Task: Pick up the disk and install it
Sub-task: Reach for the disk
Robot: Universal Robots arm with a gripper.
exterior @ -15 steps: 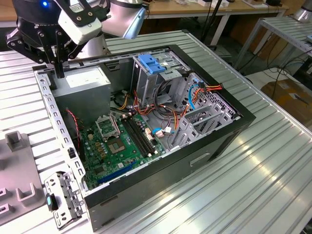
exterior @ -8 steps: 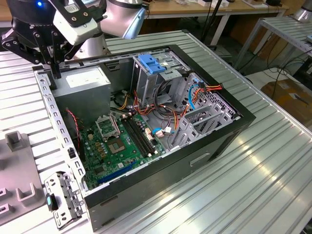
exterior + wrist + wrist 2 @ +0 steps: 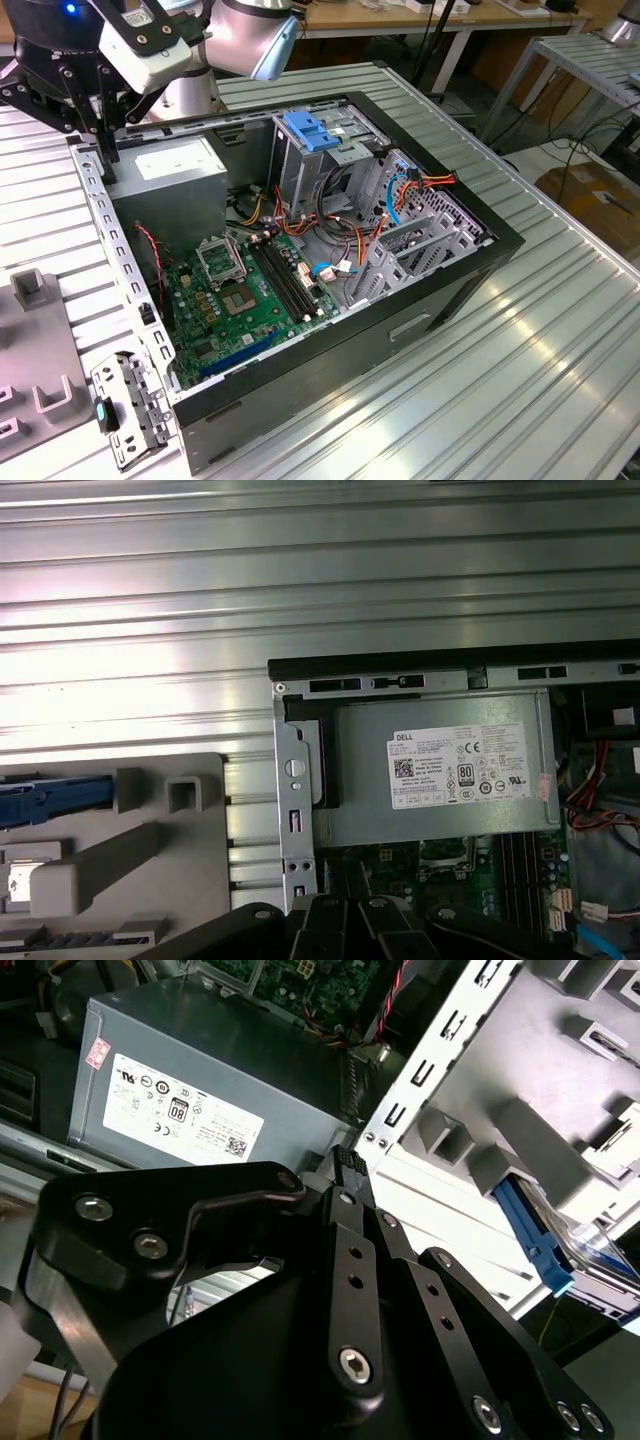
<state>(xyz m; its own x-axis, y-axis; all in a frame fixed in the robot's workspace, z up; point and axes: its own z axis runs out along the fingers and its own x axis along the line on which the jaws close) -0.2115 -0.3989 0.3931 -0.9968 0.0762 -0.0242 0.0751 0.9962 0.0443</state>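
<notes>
The disk (image 3: 52,802) lies in the grey tray (image 3: 150,855) just beside the open computer case (image 3: 420,320) (mostly its blue side rail (image 3: 535,1240) shows from here). The gripper (image 3: 346,1165) hangs above the case's corner by the grey power supply (image 3: 220,1070), apart from the disk. Its fingertips are pressed together on nothing.

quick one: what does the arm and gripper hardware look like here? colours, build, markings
Arm: rounded silver-grey joint housings with a pale blue end cap. A white boxy block sits near the wrist, and a blue light glows above it. Gripper: matte black linkage bars studded with silver bolts and hex screws. No markings I can make out.
</notes>
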